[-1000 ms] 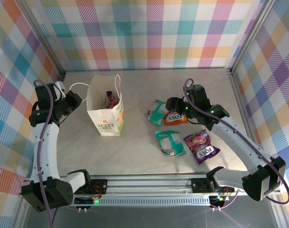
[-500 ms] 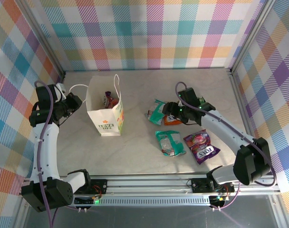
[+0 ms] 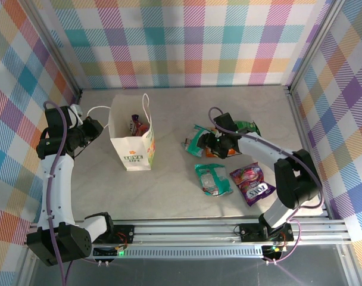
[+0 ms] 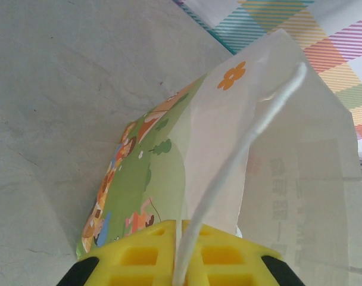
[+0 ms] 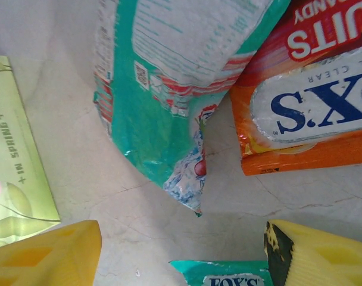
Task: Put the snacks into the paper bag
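The right tool (image 5: 182, 253) has dropped, spread wide, above the teal packet (image 5: 163, 89); the left tool (image 4: 181, 259) pinches the cord (image 4: 240, 149) of the paper bag (image 4: 169, 155).

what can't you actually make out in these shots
- Top view: the bag walls hide all but the upper parts of two packets inside.
- Top view: the right arm covers part of the green packet.
- Right wrist view: the top and right edges cut off the orange packet.
- Left wrist view: the bottom edge cuts off the left jaws where the cord enters.
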Available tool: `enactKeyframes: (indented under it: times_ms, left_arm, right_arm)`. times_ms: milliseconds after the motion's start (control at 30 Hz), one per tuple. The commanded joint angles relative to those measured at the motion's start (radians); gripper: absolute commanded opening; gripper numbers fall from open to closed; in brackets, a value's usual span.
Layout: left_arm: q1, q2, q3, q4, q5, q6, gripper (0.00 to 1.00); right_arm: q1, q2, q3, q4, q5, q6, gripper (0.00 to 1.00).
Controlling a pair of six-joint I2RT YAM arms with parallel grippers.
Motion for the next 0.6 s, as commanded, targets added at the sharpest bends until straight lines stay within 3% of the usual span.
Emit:
enactKeyframes:
  times_ms: [0,567]
  left_arm:
    - [0.014,-0.010,0.000,-0.023,-0.009,0.022,0.11]
    - [0.015,-0.016,-0.006,-0.035,-0.028,0.039,0.12]
  right_arm:
    - [-0.004,0.035,0.040,0.042,-0.033,0.009,0.73]
    - [-0.004,0.223,0.163,0.052,-0.045,0.005,0.72]
